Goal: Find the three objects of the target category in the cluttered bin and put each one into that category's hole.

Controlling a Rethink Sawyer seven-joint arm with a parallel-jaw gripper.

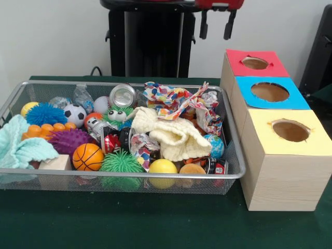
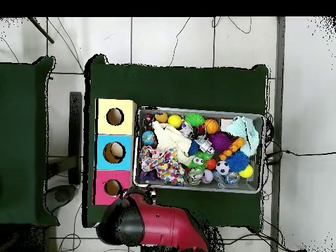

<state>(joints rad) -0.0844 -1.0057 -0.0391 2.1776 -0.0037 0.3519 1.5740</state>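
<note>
silver wire mesh makes up the cluttered bin (image 1: pixel 234 155), wide and shallow so every toy lies open to a reach from above, though the pile hides plenty. the spotted white fabric (image 1: pixel 174 98) sits bunched at the bin's far side on the end nearest the boxes, partly draped over a cream knitted cloth (image 1: pixel 171 134) and partly tucked under it, so how many separate pieces there are i can't say. the yellow-topped box with its hole (image 1: pixel 290 130) stands just beside the bin, closest to the camera in the front view, with the blue (image 1: pixel 270 92) and red (image 1: pixel 254 63) boxes behind. the gripper (image 1: pixel 215 26) hangs drawn back above the far edge, fingers apart and holding nothing, clear of the clutter; i'd judge no piece has been lifted yet
</note>
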